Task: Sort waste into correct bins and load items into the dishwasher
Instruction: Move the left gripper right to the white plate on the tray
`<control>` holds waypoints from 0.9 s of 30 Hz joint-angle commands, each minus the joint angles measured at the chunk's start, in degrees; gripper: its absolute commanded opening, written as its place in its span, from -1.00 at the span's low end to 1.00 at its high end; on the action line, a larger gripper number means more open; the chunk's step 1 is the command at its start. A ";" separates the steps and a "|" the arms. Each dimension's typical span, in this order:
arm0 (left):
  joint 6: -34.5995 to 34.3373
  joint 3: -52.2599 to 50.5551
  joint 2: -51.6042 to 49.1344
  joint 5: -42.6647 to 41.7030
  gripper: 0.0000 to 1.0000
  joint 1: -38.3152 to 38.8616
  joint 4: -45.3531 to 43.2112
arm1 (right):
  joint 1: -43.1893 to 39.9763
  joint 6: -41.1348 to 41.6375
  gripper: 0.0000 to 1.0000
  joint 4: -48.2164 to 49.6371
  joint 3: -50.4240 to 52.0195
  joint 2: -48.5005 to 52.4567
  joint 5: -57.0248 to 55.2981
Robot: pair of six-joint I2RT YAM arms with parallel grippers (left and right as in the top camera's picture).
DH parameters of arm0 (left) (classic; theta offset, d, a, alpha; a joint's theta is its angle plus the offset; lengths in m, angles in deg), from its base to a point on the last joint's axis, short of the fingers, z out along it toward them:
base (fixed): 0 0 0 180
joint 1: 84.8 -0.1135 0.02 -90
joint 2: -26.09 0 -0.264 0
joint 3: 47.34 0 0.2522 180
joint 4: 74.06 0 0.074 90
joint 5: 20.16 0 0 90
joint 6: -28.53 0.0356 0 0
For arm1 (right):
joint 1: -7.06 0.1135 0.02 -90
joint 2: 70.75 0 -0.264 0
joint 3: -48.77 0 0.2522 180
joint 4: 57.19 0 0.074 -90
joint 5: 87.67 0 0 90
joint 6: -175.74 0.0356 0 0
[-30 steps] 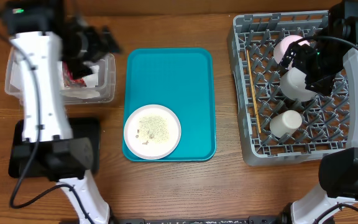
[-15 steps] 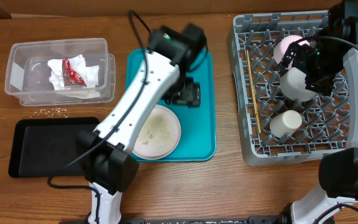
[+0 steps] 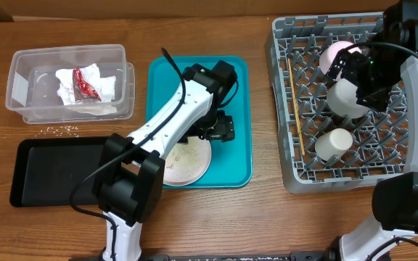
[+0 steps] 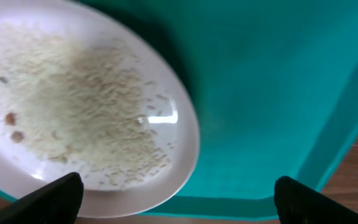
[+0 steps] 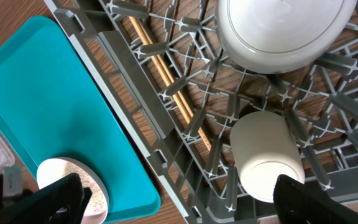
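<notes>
The pale pink plate [image 3: 183, 165], strewn with rice grains [image 4: 86, 118], lies at the near end of the teal tray [image 3: 227, 87]. My left gripper [image 3: 218, 129] hangs open just above the plate's far right rim [image 4: 188, 149]; nothing is between its fingers [image 4: 55, 199]. Crumpled napkins [image 3: 107, 85] and a red wrapper [image 3: 85, 83] lie in the clear tub [image 3: 20, 90]. The black tray [image 3: 56, 170] sits in front of it. The grey rack [image 3: 285, 109] holds the pink dish [image 3: 336, 52], bowl [image 5: 284, 31], cup [image 5: 266, 152] and chopsticks [image 5: 166, 68]. My right gripper [image 3: 360, 72] hovers open over the bowl and cup.
Loose rice grains [image 3: 62, 130] are scattered on the wooden table between the clear tub and the black tray. The teal tray's raised rim [image 4: 328, 143] runs close to my left gripper's right finger. Upright rack pegs [image 5: 222, 118] surround the cup.
My left arm has swung from over the clear tub across to the teal tray and come down close above the plate. The right arm has not moved.
</notes>
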 commanded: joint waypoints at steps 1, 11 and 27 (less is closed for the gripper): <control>1.29 -0.39 0.48 -1.95 0.93 0.31 -1.90 | -0.11 0.09 1.00 0.13 -1.14 -1.05 0.42; -3.50 -1.05 0.17 4.02 0.86 0.31 -2.10 | -0.11 0.09 1.00 0.13 -1.14 -1.05 0.42; -0.46 -3.56 -3.54 10.54 0.75 0.33 -7.19 | -0.11 0.09 1.00 0.13 -1.14 -1.05 0.39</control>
